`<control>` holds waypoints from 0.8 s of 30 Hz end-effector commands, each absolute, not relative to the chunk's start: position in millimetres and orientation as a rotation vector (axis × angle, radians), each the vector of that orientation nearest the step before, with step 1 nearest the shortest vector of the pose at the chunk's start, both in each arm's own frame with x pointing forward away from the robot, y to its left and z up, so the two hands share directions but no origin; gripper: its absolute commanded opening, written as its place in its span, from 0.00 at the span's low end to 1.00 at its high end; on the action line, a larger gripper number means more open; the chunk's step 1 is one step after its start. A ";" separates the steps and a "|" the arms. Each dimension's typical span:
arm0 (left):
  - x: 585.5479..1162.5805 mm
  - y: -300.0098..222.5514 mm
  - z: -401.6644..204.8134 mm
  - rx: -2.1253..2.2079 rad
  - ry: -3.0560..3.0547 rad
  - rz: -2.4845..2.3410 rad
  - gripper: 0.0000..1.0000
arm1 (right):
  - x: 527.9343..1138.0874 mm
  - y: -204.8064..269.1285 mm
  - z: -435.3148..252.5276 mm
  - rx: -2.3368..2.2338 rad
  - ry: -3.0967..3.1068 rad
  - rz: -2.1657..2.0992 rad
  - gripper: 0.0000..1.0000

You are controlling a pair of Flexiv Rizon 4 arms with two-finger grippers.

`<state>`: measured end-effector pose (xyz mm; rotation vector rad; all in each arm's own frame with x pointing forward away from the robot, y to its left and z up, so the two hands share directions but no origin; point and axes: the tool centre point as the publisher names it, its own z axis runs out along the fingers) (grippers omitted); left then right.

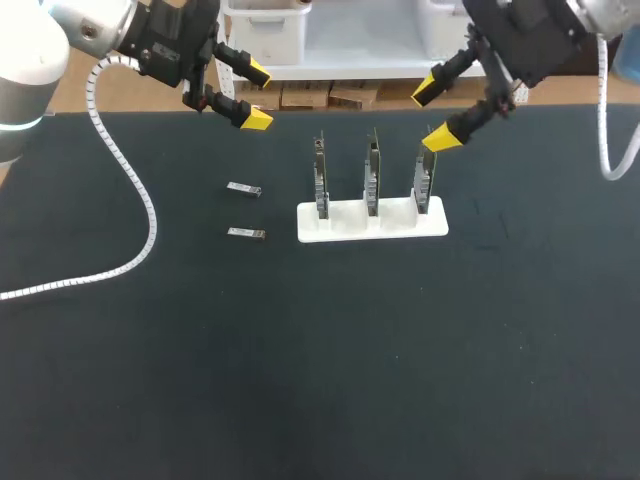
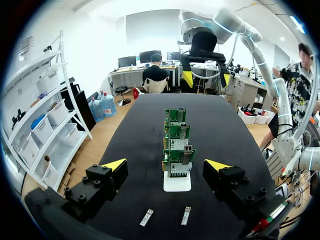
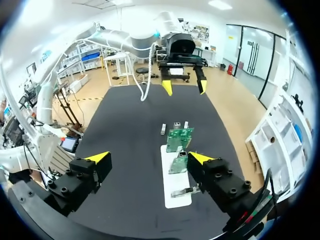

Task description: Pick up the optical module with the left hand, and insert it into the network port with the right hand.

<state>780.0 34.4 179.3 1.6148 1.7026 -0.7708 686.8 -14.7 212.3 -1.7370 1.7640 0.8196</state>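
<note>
In the head view, our left tool [image 1: 257, 96] hangs released and empty over the matte black surface [image 1: 320, 380]. The far module [image 1: 244, 189] and near module [image 1: 246, 234], slim metallic bars, lie on the surface toward us from it. Their long axes point at the white holder [image 1: 372, 222]. Our right tool [image 1: 433, 115], also released, hovers by the rightmost green board [image 1: 424, 185], so the left arm is nearer the modules.

In the left wrist view, both modules lie under the spread fingers, short of the holder, lengthwise toward it.

In the right wrist view, they lie beyond the boards, toward the left tool.
</note>
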 end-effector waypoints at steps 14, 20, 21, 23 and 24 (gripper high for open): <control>780.8 33.9 180.8 1.619 1.710 -0.770 1.00 | 688.7 -27.6 214.8 -1.779 1.797 0.830 1.00; 780.8 33.9 180.8 1.619 1.710 -0.770 1.00 | 686.8 -27.2 212.8 -1.754 1.825 0.862 1.00; 780.8 33.9 180.8 1.619 1.710 -0.770 1.00 | 686.8 -27.2 212.8 -1.754 1.825 0.862 1.00; 780.8 33.9 180.8 1.619 1.710 -0.770 1.00 | 686.8 -27.2 212.8 -1.754 1.825 0.862 1.00; 780.8 33.9 180.8 1.619 1.710 -0.770 1.00 | 686.8 -27.2 212.8 -1.754 1.825 0.862 1.00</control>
